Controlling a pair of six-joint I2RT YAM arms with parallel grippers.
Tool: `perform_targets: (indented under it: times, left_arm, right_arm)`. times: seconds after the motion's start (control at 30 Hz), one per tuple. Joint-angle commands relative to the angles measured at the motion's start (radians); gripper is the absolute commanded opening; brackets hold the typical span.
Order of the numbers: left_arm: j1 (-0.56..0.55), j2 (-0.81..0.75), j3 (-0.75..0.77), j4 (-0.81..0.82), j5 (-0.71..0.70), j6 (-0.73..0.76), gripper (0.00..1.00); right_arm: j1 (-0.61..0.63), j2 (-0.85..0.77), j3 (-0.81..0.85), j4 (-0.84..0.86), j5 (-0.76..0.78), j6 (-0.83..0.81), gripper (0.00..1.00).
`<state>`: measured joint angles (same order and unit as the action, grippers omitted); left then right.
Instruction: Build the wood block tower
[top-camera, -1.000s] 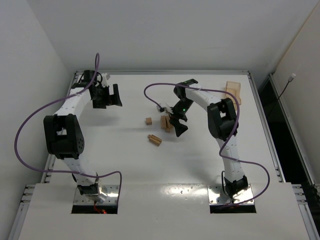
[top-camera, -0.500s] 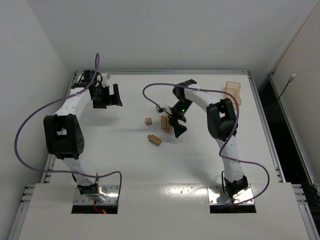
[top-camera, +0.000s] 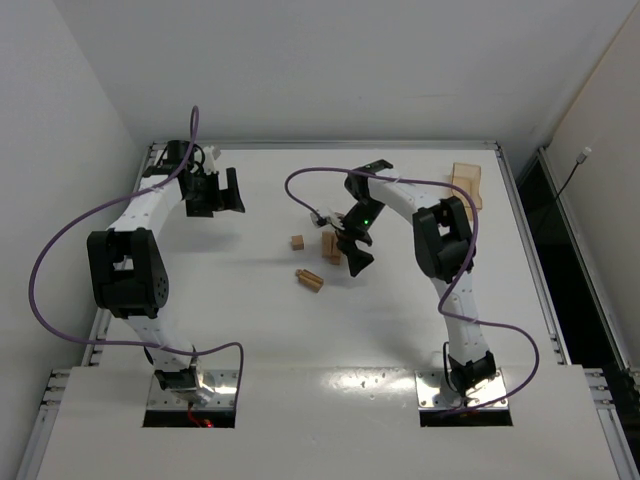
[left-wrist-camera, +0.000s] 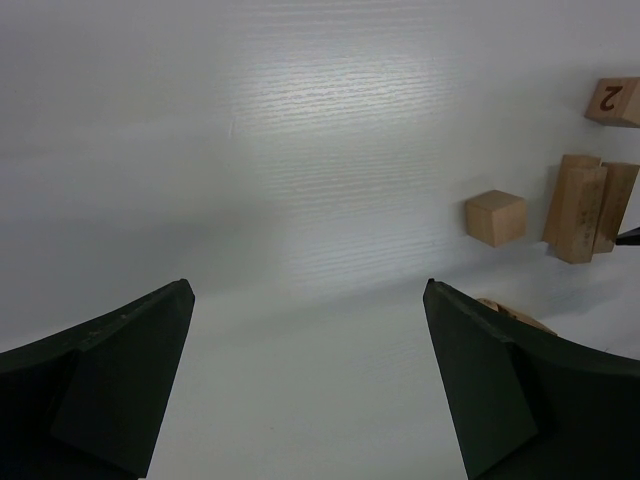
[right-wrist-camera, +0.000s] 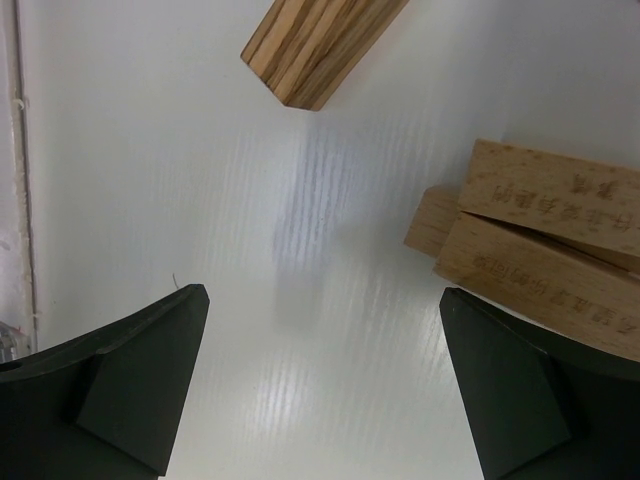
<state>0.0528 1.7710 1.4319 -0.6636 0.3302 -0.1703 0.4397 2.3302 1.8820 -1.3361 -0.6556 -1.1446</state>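
A little stack of tan wooden bars stands mid-table; it also shows in the right wrist view and the left wrist view. A small cube lies just left of it, also in the left wrist view. A striped bar lies nearer, also in the right wrist view. A numbered block shows at the left wrist view's right edge. My right gripper is open and empty, right beside the stack. My left gripper is open and empty at the far left.
A flat light-wood tray leans at the far right edge of the table. Purple cables loop over both arms. The table's raised rim runs along the back.
My right gripper has crept slightly left and toward me, closer to the stack. The blocks and the left arm have not moved.
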Motion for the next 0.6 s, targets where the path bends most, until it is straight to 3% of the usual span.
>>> perform_targets:
  times: [0.0,0.13,0.27,0.3,0.4,0.5,0.57]
  left_arm:
    - [-0.005,-0.012,0.012,0.024,0.018,-0.011,1.0]
    - [-0.005,-0.021,-0.007,0.033,0.018,-0.011,1.0]
    - [-0.005,-0.041,-0.018,0.033,0.018,-0.011,1.0]
    - [-0.005,-0.041,-0.027,0.033,0.018,-0.011,1.0]
    - [-0.005,-0.051,-0.036,0.042,0.018,-0.011,1.0]
    - [-0.005,-0.061,-0.036,0.051,0.018,-0.02,1.0]
    - [-0.005,-0.071,-0.045,0.052,0.007,-0.02,1.0]
  right_arm:
    - [-0.013,-0.098,-0.037,-0.015,-0.049,-0.037,1.0]
    - [-0.044,-0.225,-0.134,0.028,-0.039,-0.027,0.99]
    - [-0.053,-0.371,-0.228,0.081,-0.051,-0.018,0.87]
    - [-0.053,-0.394,-0.245,0.081,-0.061,-0.004,0.74]
    - [-0.021,-0.451,-0.302,0.1,-0.094,0.031,0.54]
    - [0.013,-0.463,-0.36,0.195,-0.107,0.196,0.37]
    - [0.024,-0.473,-0.383,0.263,-0.096,0.299,0.35]
